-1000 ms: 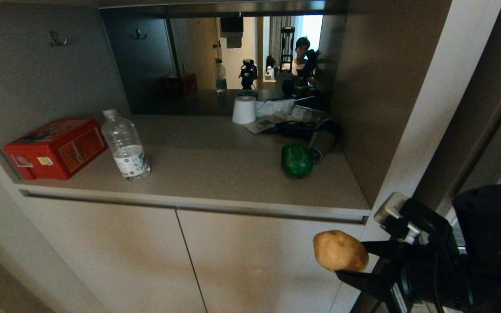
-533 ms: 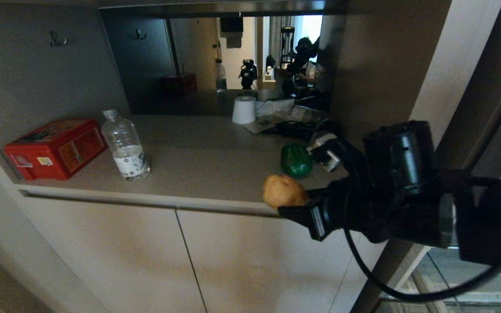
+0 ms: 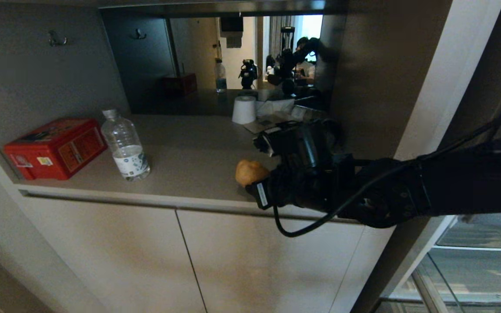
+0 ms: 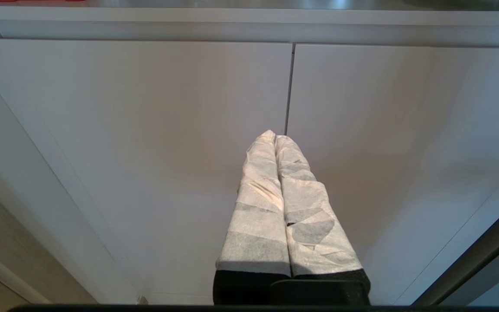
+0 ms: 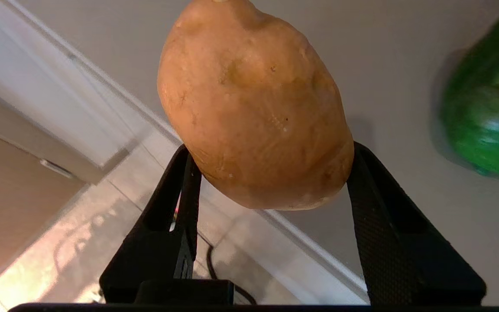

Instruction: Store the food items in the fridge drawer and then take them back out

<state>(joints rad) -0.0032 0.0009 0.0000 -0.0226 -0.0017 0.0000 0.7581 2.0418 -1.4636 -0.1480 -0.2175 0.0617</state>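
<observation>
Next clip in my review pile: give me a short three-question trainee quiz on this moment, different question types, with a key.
1. True or false: the right gripper is closed on the potato.
2. Multiple choice: in the head view, what stands on the counter right beside the red tin box? A) a clear water bottle B) a blue mug C) a banana
3. Fill in the blank: in the right wrist view, the green bell pepper lies on the ______, apart from the gripper.

Key
1. True: its fingers press the potato from both sides, over the counter's front edge.
2. A: the water bottle.
3. Counter.

The left gripper is shut and parked before the cabinet doors.
</observation>
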